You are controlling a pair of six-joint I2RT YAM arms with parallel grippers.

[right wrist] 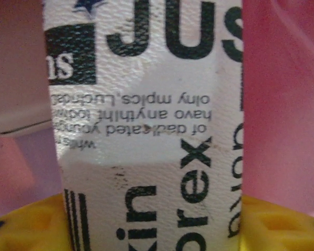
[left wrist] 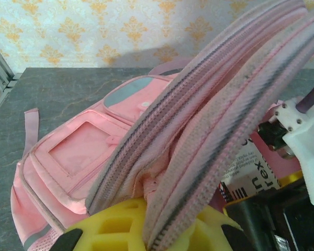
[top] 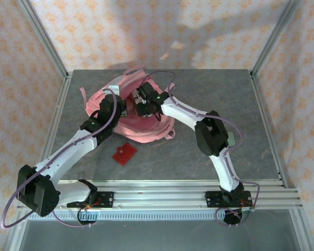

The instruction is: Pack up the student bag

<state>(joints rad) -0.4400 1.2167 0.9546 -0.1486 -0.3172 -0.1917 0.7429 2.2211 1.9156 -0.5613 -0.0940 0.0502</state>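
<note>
Left wrist: student bag (left wrist: 83,151) in tool (left wrist: 162,232)

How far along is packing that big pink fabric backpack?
Done: the pink fabric backpack lies unzipped. In hand: the left gripper pinches its zip edge open; the right gripper has a white printed packet between its fingers inside. Left: a flat red piece on the grey table, possibly; zipping up.

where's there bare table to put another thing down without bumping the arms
The widest bare table is right of the right arm, through to the far right corner. A smaller patch lies between the red flat piece and that arm. Crowded: the student bag, with both arms over it.
</note>
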